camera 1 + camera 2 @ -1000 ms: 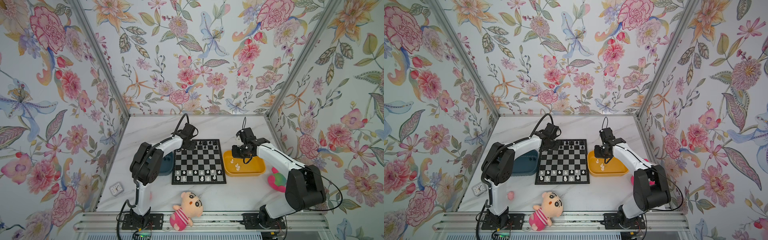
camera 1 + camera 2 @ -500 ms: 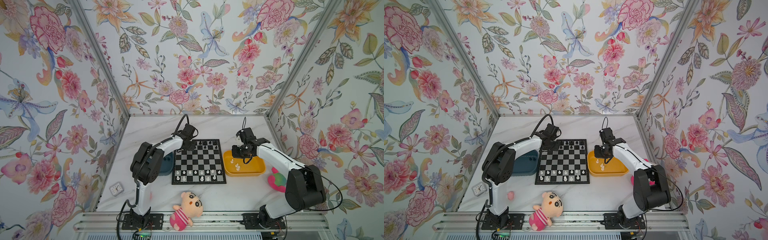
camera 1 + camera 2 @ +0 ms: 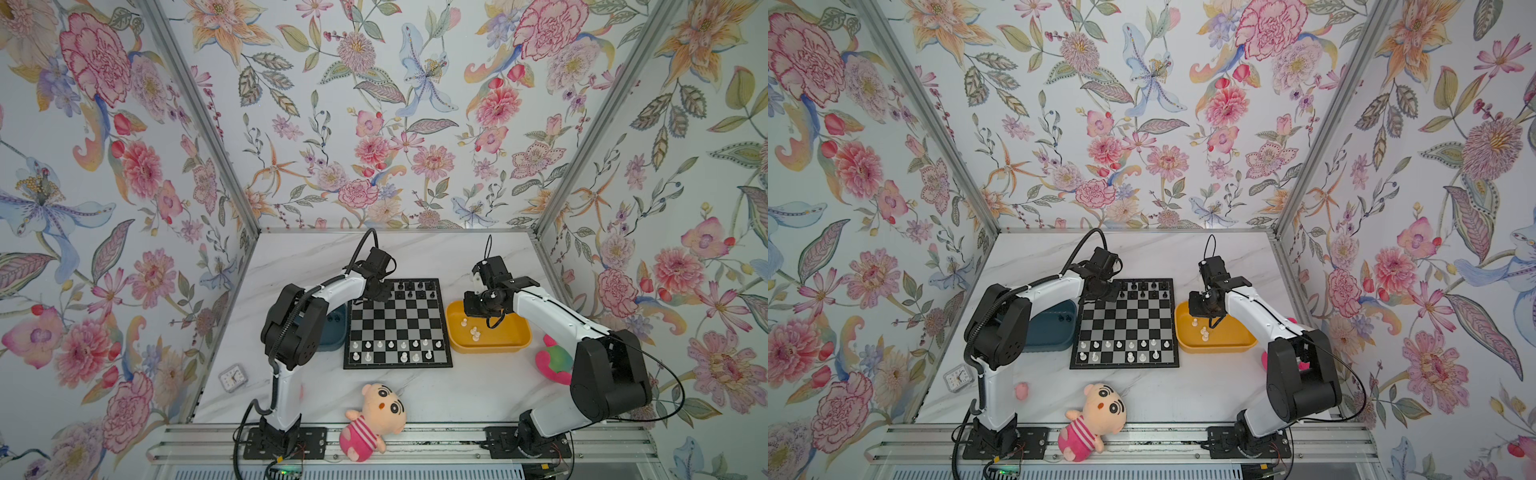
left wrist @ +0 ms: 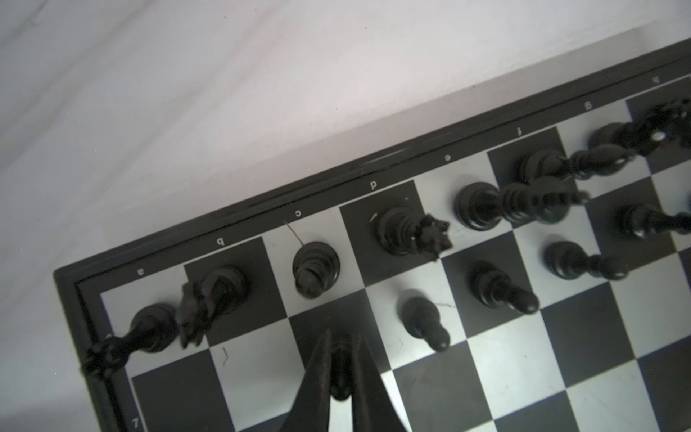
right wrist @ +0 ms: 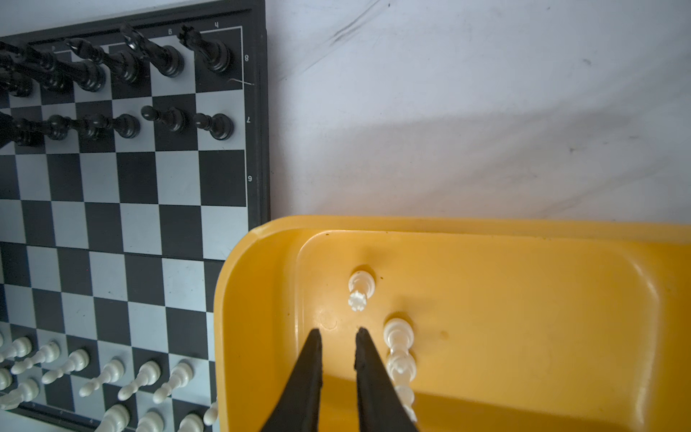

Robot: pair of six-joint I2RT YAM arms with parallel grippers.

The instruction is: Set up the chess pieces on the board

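At the near edge lies a doll (image 3: pixel 376 415), with a clock (image 3: pixel 234 376) to the left and a pink plush (image 3: pixel 555 359) to the right. Beyond them the board (image 3: pixel 397 365) sits mid-table. White pieces (image 3: pixel 390 345) stand on its two near rows.

Right of the board is the yellow tray (image 3: pixel 490 349), with a few more white pieces in it (image 3: pixel 475 332). The right gripper (image 5: pixel 338 331) hangs over the tray's left part, its jaws slightly parted and holding nothing. In the right wrist view a white rook (image 5: pixel 361 288) stands just beyond the tips, apart from them. The other white ones (image 5: pixel 400 336) stand close beside one finger.

Left of the board, a blue tray (image 3: pixel 1054 332) holds two black pieces (image 3: pixel 1064 318).

At the far rows stand the black pieces (image 3: pixel 409 286). The left gripper (image 4: pixel 342 334) is down over the board's far-left corner, pinching a black pawn (image 4: pixel 340 370) between its fingers. The pawn is on a dark square in the second row from the far edge, just near of the bishop (image 4: pixel 316 267).
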